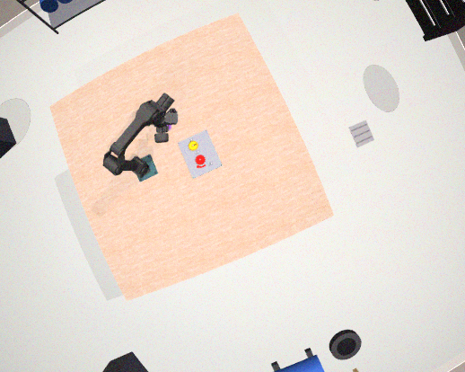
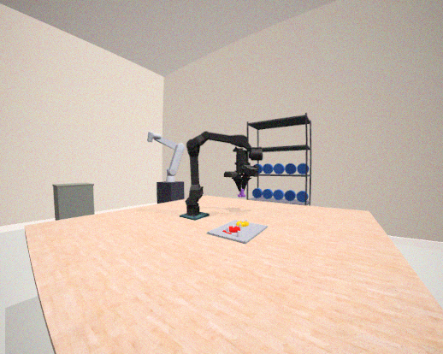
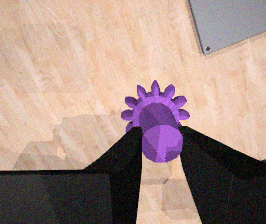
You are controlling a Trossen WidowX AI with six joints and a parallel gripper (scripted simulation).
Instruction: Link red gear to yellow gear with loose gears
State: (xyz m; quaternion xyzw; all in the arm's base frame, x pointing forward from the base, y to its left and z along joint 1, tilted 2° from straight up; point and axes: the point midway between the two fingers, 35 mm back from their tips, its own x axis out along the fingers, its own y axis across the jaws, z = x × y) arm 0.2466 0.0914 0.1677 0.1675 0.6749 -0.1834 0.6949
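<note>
My gripper (image 2: 242, 189) (image 3: 159, 134) is shut on a purple gear (image 2: 241, 193) (image 3: 155, 107) by its knob, held high above the table, teeth downward. In the top view a bit of the purple gear (image 1: 169, 128) shows beside the fingers. The grey board (image 1: 187, 155) (image 2: 255, 231) (image 3: 239, 22) lies to the side of the gripper; in the wrist view only its corner shows. The yellow gear (image 1: 195, 146) (image 2: 242, 224) and the red gear (image 1: 200, 160) (image 2: 233, 229) sit on the board. A peg (image 1: 211, 163) (image 2: 238, 233) stands near the red gear. Other pegs are too small to tell clearly.
The arm's base plate (image 1: 152, 168) (image 2: 195, 215) stands on the wooden table (image 1: 236, 202) (image 2: 199, 282), beside the board. The red arrow (image 1: 201, 166) lies next to the red gear. No other loose gears can be made out.
</note>
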